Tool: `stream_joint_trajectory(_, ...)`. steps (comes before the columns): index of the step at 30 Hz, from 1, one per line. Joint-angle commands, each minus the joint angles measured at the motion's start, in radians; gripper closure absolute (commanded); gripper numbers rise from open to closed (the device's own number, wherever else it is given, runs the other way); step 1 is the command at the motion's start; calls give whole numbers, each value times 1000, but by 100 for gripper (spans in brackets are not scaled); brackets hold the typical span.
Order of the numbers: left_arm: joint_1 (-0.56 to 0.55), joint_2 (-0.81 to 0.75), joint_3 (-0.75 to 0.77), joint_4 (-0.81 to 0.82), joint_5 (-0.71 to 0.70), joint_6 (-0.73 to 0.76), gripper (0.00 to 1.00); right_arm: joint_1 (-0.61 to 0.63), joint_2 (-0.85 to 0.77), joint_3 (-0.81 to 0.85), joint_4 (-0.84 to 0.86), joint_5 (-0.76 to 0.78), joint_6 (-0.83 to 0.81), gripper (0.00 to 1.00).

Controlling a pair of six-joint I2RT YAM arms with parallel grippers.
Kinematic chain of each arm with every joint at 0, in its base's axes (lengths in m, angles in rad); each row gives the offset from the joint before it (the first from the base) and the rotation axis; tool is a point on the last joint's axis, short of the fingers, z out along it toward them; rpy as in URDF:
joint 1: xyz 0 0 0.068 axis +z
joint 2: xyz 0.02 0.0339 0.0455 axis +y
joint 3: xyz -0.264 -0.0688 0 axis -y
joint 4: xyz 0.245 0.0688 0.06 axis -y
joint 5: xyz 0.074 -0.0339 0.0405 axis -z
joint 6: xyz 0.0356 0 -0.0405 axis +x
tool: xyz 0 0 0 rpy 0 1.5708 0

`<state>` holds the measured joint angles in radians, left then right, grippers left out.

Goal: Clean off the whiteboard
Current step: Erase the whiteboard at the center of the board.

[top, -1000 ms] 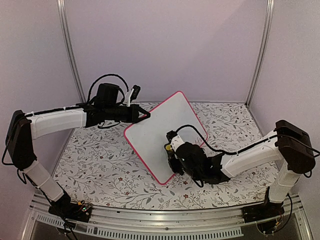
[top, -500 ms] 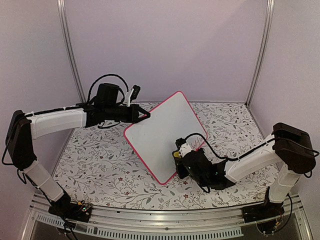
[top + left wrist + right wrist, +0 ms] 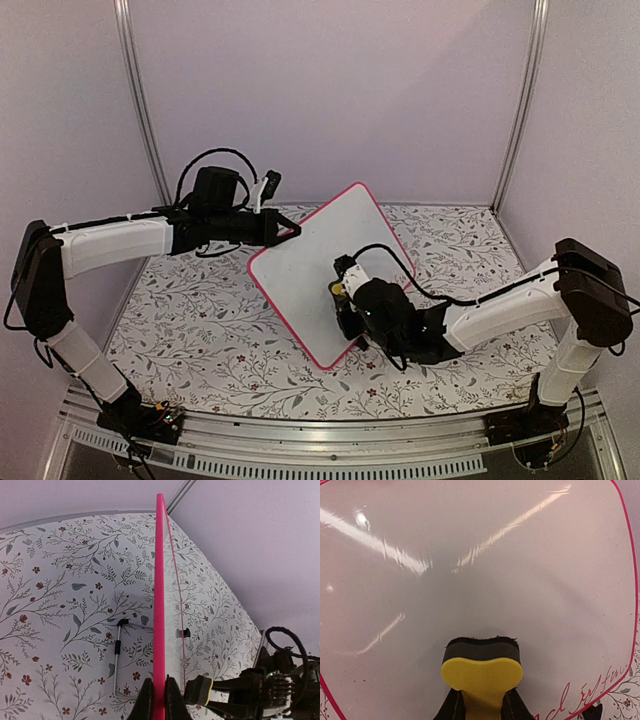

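Right wrist alone shows red script [image 3: 585, 695] — whiteboard [image 3: 470, 555] corner, near eraser [image 3: 481, 672].

The top camera looks down from above the near edge of the table [image 3: 200, 330]; both wrist cameras sit close to the whiteboard [image 3: 310, 270] — left edge-on, right face-on — which all three share.

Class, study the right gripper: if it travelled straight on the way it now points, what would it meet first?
The whiteboard: the yellow eraser held in the right gripper looks pressed against its white face, though contact is hard to confirm.
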<state>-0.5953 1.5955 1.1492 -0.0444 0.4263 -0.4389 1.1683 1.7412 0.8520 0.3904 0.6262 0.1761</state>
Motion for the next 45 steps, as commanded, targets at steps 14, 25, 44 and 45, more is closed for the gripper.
stream_joint_trajectory(14, -19, 16, -34, -74, 3, 61, 100, -45, 14, -176, 19, -23, 121, 86)
stream_joint_trajectory(25, -21, 12, -34, -75, -3, 66, 100, -42, -17, -50, 15, -62, 48, 86)
stream_joint_trajectory(44, -16, 15, -33, -73, 2, 63, 100, -41, 15, -163, 13, -58, 151, 86)
stream_joint_trajectory(45, -16, 15, -32, -72, 3, 62, 100, -41, 13, -168, 13, -55, 154, 86)
